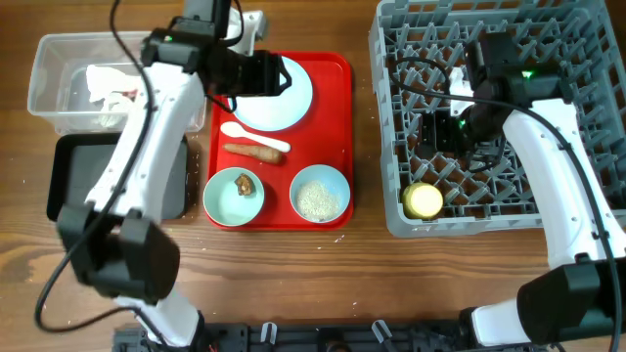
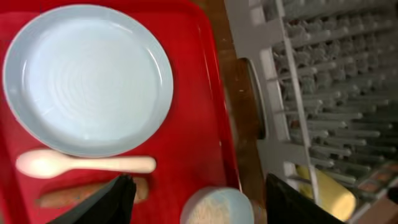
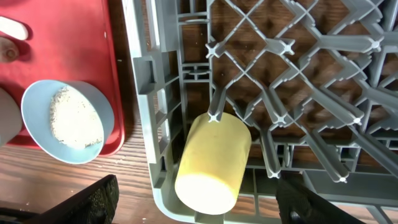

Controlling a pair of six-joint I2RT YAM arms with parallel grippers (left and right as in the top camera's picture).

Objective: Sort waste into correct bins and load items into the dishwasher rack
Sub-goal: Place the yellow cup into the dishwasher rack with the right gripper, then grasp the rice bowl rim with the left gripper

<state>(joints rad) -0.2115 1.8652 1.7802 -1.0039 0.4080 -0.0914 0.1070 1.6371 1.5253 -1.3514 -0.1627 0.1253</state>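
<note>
The pale blue plate [image 1: 284, 98] lies on the red tray, with the white spoon [image 1: 254, 135] and the carrot-like root [image 1: 252, 152] just in front of it. A mint bowl [image 1: 233, 198] holds the brown lump [image 1: 245, 183]. A pale bowl [image 1: 320, 193] holds rice. My left gripper [image 1: 279, 76] hovers open and empty over the plate [image 2: 87, 78]; the left wrist view shows the spoon [image 2: 84, 163] and root [image 2: 68, 194] near its fingers [image 2: 199, 199]. My right gripper [image 3: 202, 208] is open above the yellow cup [image 3: 214, 162], which stands on end in the grey rack [image 1: 577, 59].
The clear tub [image 1: 49, 68] at the far left holds white tissue [image 1: 103, 83] with a bit of red. The black tray [image 1: 68, 176] sits in front of it. The flat red tray [image 1: 337, 88] lies between the bins and the rack. Bare wood runs along the front.
</note>
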